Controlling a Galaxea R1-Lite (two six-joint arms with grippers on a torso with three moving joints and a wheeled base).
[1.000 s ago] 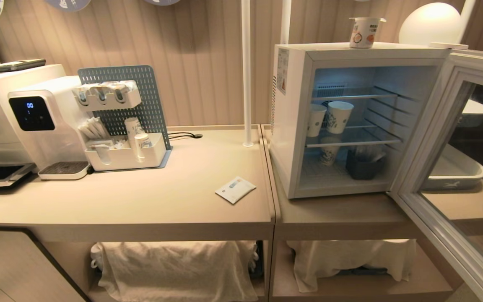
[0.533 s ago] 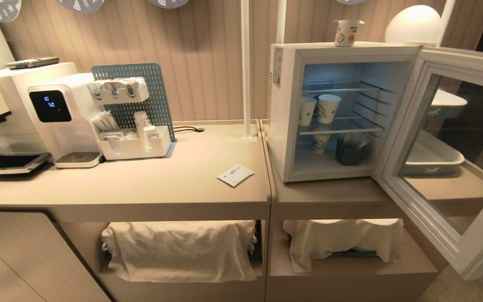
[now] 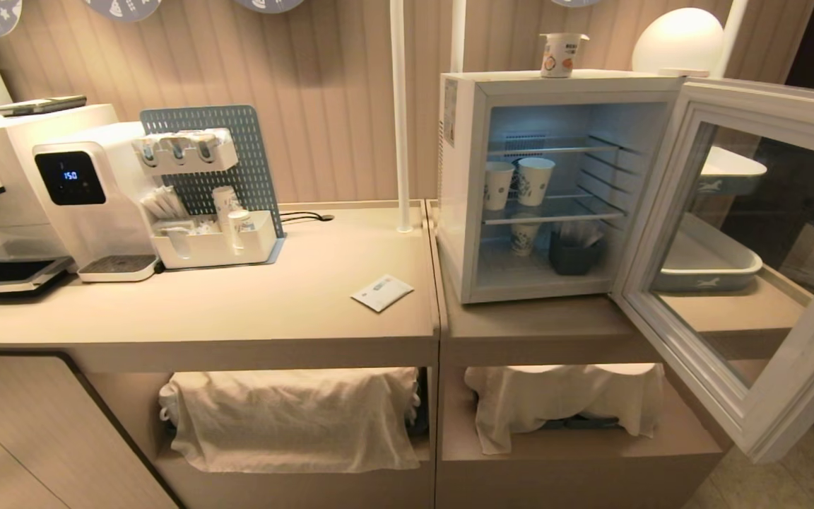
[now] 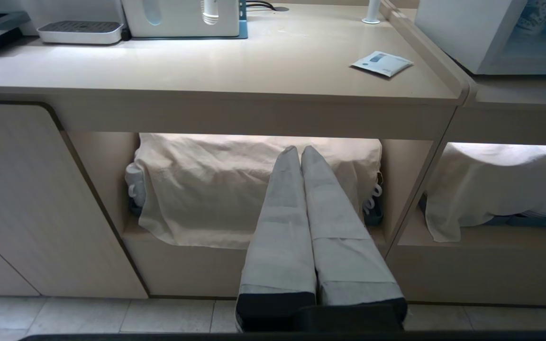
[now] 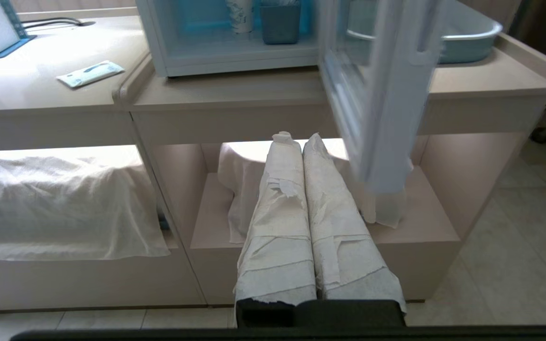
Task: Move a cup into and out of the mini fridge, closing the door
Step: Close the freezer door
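The small white cup (image 3: 560, 55) with an orange picture stands on top of the white mini fridge (image 3: 461, 184), at the right end of the counter. The fridge's door (image 3: 746, 276) hangs wide open to the right, its blurred edge (image 5: 386, 94) showing in the right wrist view. Inside, blue-patterned paper cups (image 3: 534, 181) stand on a wire shelf. Neither arm shows in the head view. My left gripper (image 4: 300, 150) is shut and empty, low in front of the counter's left shelf. My right gripper (image 5: 297, 140) is also shut and empty, low before the right shelf under the fridge.
A water dispenser (image 3: 89, 205) and a pegboard organiser (image 3: 209, 205) stand at the counter's left. A small white packet (image 3: 381, 292) lies near the counter's middle. A grey-blue tray (image 3: 707, 261) sits behind the open door. White cloths (image 3: 287, 417) cover the lower shelves. A white pole (image 3: 398, 113) rises beside the fridge.
The whole head view has shifted: the counter and fridge look smaller and sit further left, so the camera has pulled back. The things themselves have not moved.
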